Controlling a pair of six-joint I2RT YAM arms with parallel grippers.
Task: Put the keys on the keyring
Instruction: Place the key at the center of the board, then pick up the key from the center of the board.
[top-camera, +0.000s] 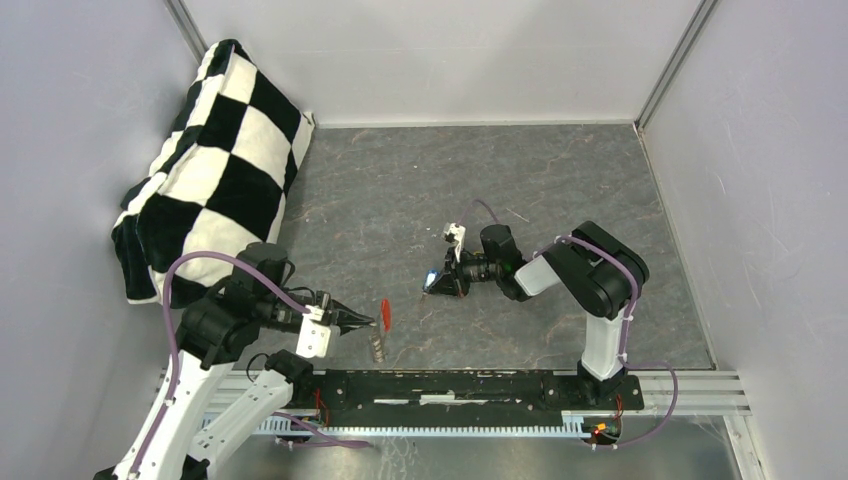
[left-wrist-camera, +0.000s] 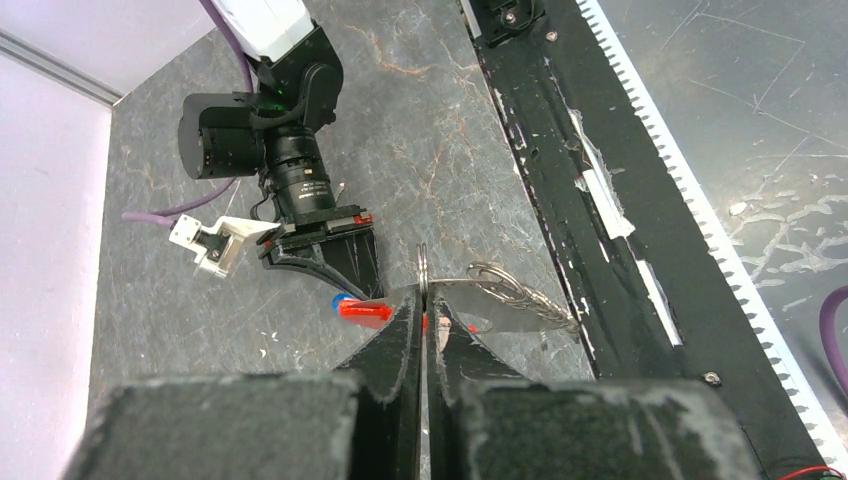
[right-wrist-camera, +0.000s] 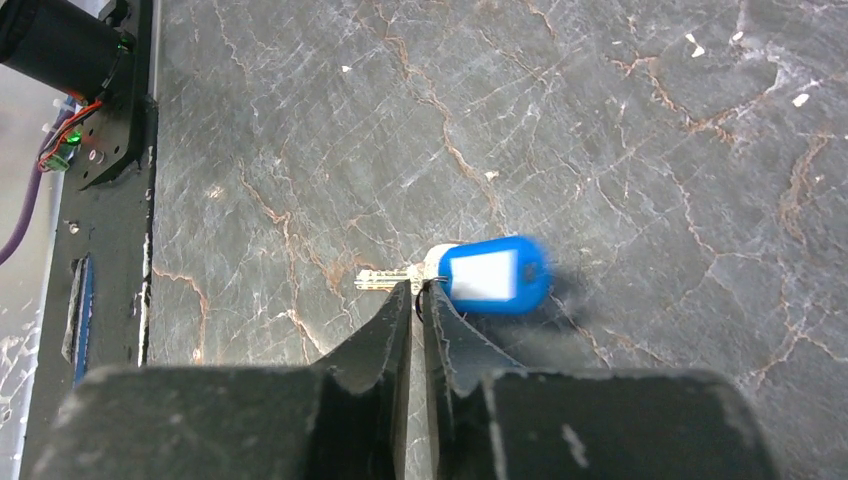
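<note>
Keyring (top-camera: 386, 313) location: held in the left hand (top-camera: 358, 322), near the front rail and apparently raised off the tabletop (top-camera: 400, 190). In the left wrist view, that hand's jaws are closed on it. The red piece shows edge-on behind the fingertips, a thin metal loop stands above them, and grey keys (left-wrist-camera: 510, 295) hang off toward 3 o'clock.

Blue-tagged key (right-wrist-camera: 480, 275) location: directly ahead of the right hand (right-wrist-camera: 418, 292) in the right wrist view, meeting the fingertips where the blade joins the tag. Its long axis runs 9 to 3 o'clock, blade toward 9 and tag toward 3, crosswise to the fingers. The jaws stand nearly together with a thin slit between them. Whether they pinch the key cannot be told, and the tag is blurred.

Governing relation: seen from above, the keyring lies at about 8 o'clock from the right hand, near but apart. The right hand is the nearer one to the blue-tagged key. The coming move likely calls for carrying the key's head toward 8 o'clock to meet the loop.
</note>
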